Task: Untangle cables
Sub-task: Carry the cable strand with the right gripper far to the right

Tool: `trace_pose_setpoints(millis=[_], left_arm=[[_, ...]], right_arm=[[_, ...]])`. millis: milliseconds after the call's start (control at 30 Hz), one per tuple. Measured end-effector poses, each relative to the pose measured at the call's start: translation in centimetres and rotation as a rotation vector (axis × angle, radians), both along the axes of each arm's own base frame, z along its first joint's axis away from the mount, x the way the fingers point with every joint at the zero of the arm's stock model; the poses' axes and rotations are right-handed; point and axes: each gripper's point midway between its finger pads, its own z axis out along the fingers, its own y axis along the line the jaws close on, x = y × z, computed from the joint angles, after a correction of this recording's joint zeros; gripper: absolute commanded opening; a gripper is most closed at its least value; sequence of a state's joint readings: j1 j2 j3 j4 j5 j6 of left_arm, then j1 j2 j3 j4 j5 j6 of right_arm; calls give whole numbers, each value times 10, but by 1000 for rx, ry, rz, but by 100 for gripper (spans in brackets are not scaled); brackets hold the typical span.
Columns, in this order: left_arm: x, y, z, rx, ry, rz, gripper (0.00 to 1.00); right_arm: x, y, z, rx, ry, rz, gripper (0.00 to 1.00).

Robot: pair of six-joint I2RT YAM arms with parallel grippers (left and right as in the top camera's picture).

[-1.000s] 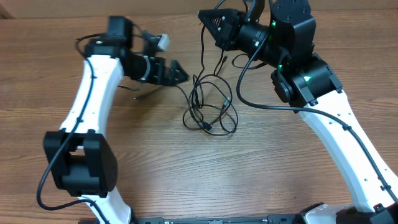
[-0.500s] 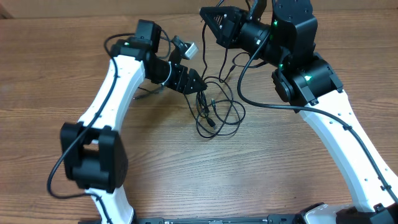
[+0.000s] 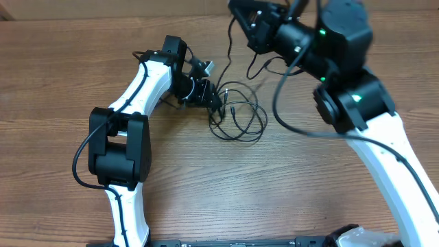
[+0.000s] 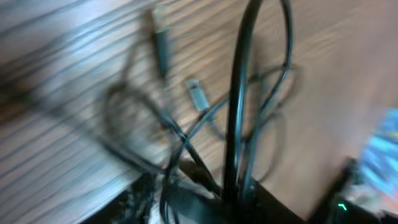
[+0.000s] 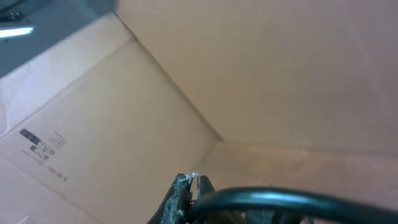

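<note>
Several thin black flexible cables [image 3: 240, 122] lie looped on the wooden table [image 3: 55, 82], upper centre of your overhead view. Your left gripper [image 3: 216, 99], arm bent and reaching rightward, sits low at their left edge; its jaws are part open. Your right gripper [image 3: 236, 14], high at top centre, pinches one strand. Small print on the tan cardboard [image 5: 93, 124] is unreadable.

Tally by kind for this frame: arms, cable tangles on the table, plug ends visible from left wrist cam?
robot arms: 2, left arm and right arm
cable tangle: 1, strand count cannot be told
plug ends, left wrist view: 2
total: 5
</note>
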State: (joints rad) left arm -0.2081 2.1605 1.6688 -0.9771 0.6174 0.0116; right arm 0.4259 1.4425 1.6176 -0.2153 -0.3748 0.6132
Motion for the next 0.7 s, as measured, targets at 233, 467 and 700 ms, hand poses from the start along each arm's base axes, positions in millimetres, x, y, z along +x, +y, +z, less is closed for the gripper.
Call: trace_pose_setpoints(millis=[233, 467, 700], left_arm=[[-6, 45, -22, 273, 71, 117, 58], [-5, 62, -26, 344, 80, 163, 68], [-3, 50, -18, 237, 101, 174, 74]], right_arm=[[-25, -32, 48, -20, -181, -121, 4], [-14, -60, 42, -79, -178, -228, 4], [11, -121, 0, -165, -12, -372, 4]])
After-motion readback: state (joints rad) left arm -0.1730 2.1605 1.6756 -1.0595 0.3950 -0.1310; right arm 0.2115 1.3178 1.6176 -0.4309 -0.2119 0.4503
